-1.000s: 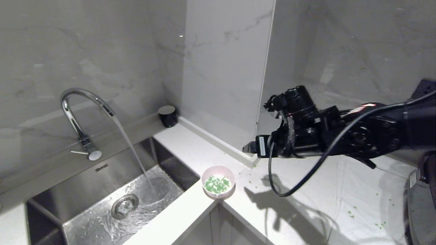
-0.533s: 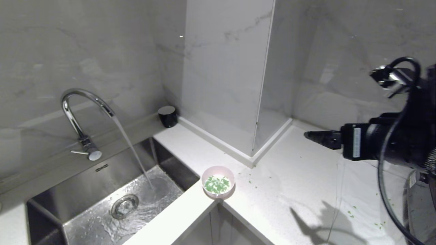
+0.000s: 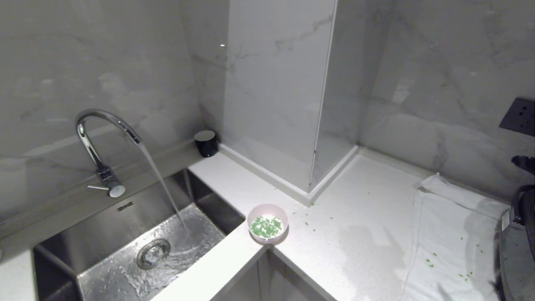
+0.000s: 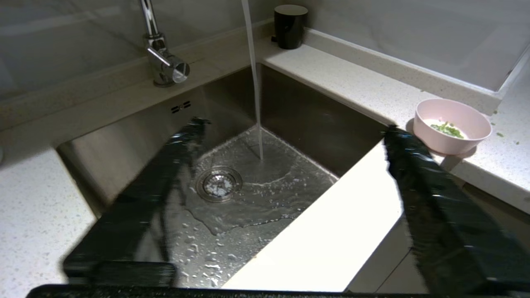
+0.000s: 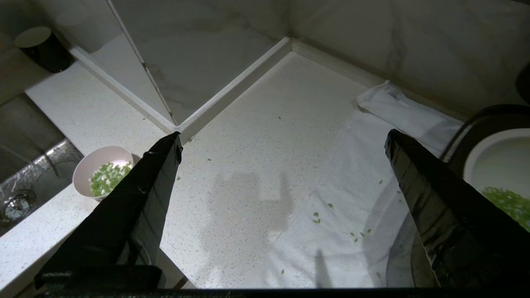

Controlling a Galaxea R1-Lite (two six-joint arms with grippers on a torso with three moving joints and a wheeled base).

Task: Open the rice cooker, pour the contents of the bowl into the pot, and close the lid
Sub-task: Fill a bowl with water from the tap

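Right gripper [image 5: 281, 145] gone from head view (jaws spread).

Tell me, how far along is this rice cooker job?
The cooker's pot is open and already holds some green bits. The pink bowl sits on the counter with greens inside. Both the right hand and left hand are open, empty. Left: emptying the bowl, closing the lid.

No lettering I can read from here, nothing printed on the pink bowl [image 3: 267, 223], none on the black cup [image 3: 205, 142], bare marble walls, a pale sticker on the rice cooker [image 3: 508, 259] at the right edge, too small to make out
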